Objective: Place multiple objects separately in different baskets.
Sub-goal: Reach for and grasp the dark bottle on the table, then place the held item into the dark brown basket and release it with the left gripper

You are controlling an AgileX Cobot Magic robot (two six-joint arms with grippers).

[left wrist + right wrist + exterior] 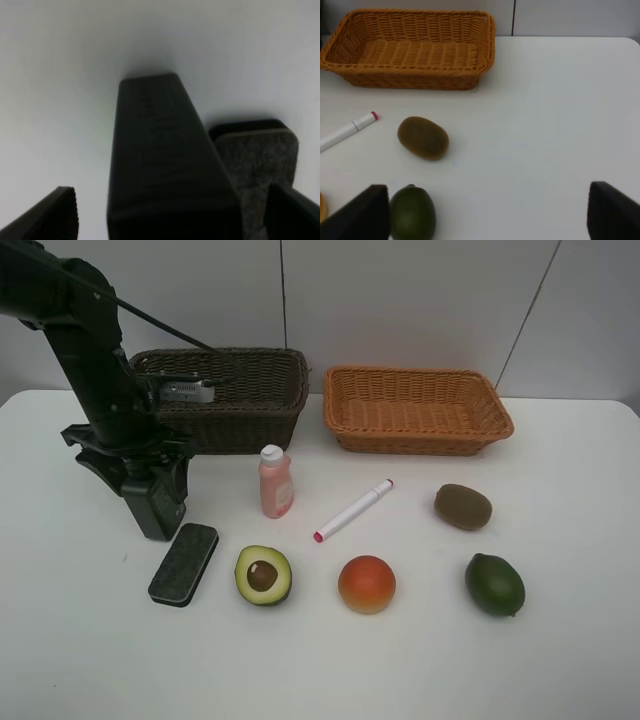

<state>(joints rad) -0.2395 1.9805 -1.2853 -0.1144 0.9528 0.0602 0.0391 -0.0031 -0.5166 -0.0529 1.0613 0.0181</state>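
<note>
Black board eraser (pixel 184 564) is lying nearest on the white bench (pixel 580 660). The halved avocado (pixel 263 575), cut face up, the orange-red round fruit (pixel 366 583) and the green lime (pixel 494 584) are sitting in a row to its right.

Just behind the eraser, the left gripper (pixel 170 200) is reaching down with its jaws standing wide either side of the dark grey box (pixel 160 150). The wrist view is showing a gap on each side, so it is not clamping the box.

Further back, the pink white-capped bottle (pixel 275 482) is standing upright. The white pink-tipped marker (pixel 353 510) is lying at a slant, and the brown kiwi (pixel 462 507) is resting to its right.

The right gripper (pixel 490 212) is hanging wide open over bare bench near the lime and kiwi, holding nothing.

Farthest back, the two baskets are sitting side by side but apart. The light orange basket (pixel 418 410) is showing only its own weave inside. The deep dark brown basket (pixel 250 390) is showing weave too, though the left arm (pixel 90 360) is hiding its left end.
</note>
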